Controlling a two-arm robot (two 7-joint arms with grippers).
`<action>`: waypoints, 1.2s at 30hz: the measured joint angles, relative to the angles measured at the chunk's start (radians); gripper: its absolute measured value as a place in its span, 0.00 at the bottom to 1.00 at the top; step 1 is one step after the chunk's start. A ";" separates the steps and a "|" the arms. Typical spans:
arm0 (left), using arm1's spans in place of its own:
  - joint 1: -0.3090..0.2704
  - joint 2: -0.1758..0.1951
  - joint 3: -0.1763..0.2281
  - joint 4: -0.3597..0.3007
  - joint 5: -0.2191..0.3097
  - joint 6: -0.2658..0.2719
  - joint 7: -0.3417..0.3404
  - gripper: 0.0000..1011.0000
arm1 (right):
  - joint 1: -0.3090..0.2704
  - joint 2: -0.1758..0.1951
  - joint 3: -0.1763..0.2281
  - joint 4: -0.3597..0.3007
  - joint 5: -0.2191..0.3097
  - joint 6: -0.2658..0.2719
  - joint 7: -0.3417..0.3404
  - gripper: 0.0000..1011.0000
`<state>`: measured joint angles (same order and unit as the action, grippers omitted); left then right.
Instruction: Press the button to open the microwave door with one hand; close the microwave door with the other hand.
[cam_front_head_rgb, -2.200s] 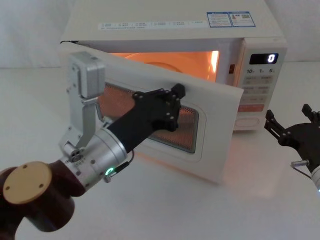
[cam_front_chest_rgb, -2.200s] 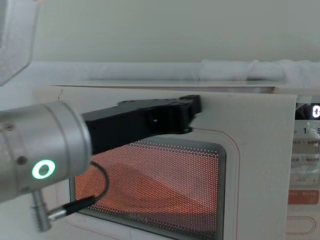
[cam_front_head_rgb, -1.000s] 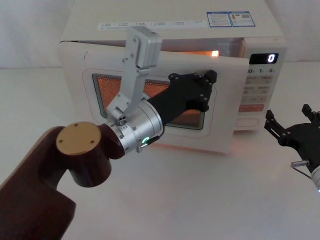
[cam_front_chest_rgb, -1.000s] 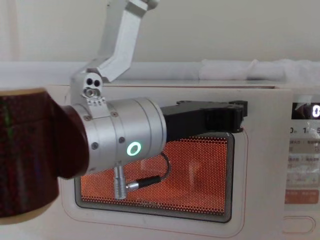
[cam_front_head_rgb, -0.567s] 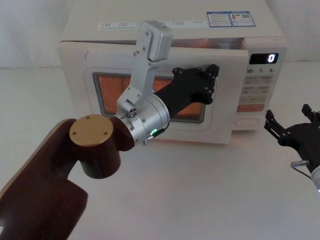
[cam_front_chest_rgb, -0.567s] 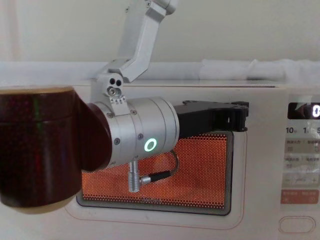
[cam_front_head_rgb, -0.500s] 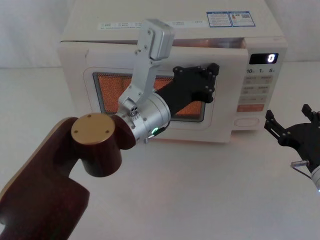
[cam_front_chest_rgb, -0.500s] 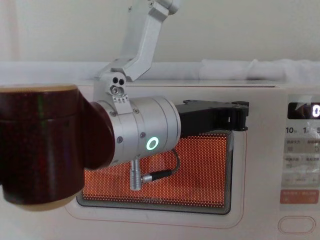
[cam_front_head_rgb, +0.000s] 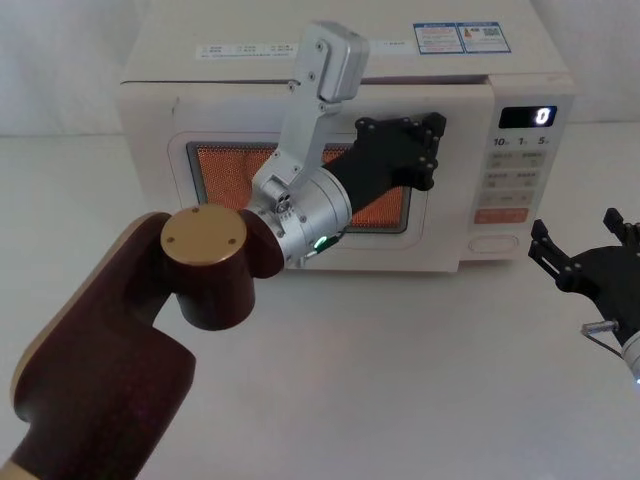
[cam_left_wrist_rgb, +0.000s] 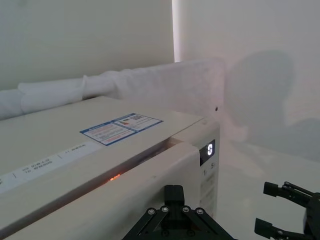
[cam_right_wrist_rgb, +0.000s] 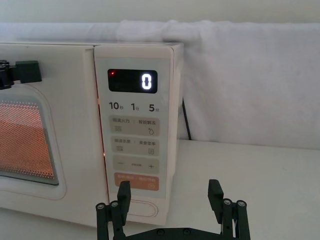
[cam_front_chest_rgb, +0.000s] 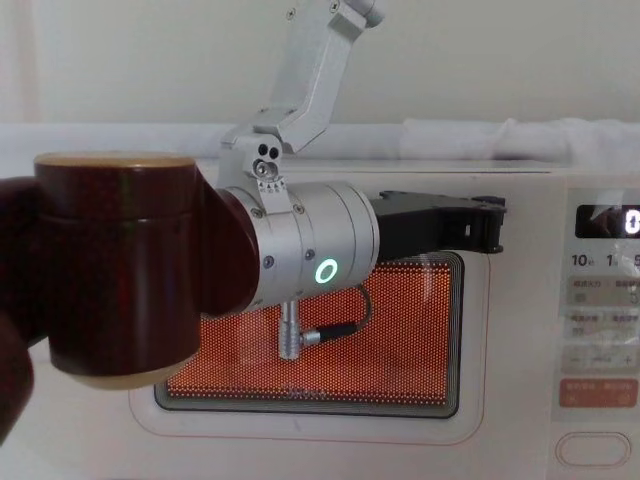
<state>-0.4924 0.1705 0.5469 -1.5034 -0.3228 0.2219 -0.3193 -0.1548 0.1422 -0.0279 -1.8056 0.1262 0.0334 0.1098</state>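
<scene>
against the upper right part of the microwave door (cam_front_head_rgb: 300, 190), our left gripper (cam_front_head_rgb: 425, 148) reaches forward from a silver wrist with a glowing green ring (cam_front_chest_rgb: 326, 271), the black fingers (cam_front_chest_rgb: 470, 222) lying close together and flat on the cream panel just above the window's top right corner. the forearm runs up from the lower left of the head view, bends at a maroon elbow joint (cam_front_head_rgb: 205, 265), and the wrist camera bracket (cam_front_head_rgb: 322, 75) stands up over the top of the microwave (cam_front_head_rgb: 340, 45). the door lies nearly flush with the front; in the left wrist view a thin slit with an orange glow shows along its top edge, so we cannot tell whether it is fully latched. the window glows orange behind its mesh, and the wrist and cable hide much of its left half in the chest view. our right gripper (cam_front_head_rgb: 585, 262) hovers low on the right, apart from the control panel (cam_right_wrist_rgb: 134, 125), its two fingers (cam_right_wrist_rgb: 122, 197) spread wide and holding nothing. the button (cam_right_wrist_rgb: 144, 208) sits at the bottom of the panel, under the salmon-orange key (cam_right_wrist_rgb: 136, 181), partly hidden behind the right gripper's left finger in the right wrist view. the display (cam_right_wrist_rgb: 132, 81) reads 0.
</scene>
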 joint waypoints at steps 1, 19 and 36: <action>-0.005 -0.003 -0.001 0.006 0.004 -0.001 -0.002 0.00 | 0.000 0.000 0.000 0.000 0.000 0.000 0.000 0.99; -0.021 -0.020 -0.039 0.042 0.031 -0.010 0.002 0.00 | 0.000 0.000 0.000 0.000 0.000 0.000 0.000 0.99; 0.144 0.064 -0.040 -0.172 -0.088 0.043 -0.035 0.00 | 0.000 0.000 0.000 0.000 0.000 0.000 0.000 0.99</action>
<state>-0.3485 0.2343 0.5068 -1.6757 -0.4111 0.2644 -0.3542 -0.1548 0.1422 -0.0278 -1.8056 0.1261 0.0334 0.1098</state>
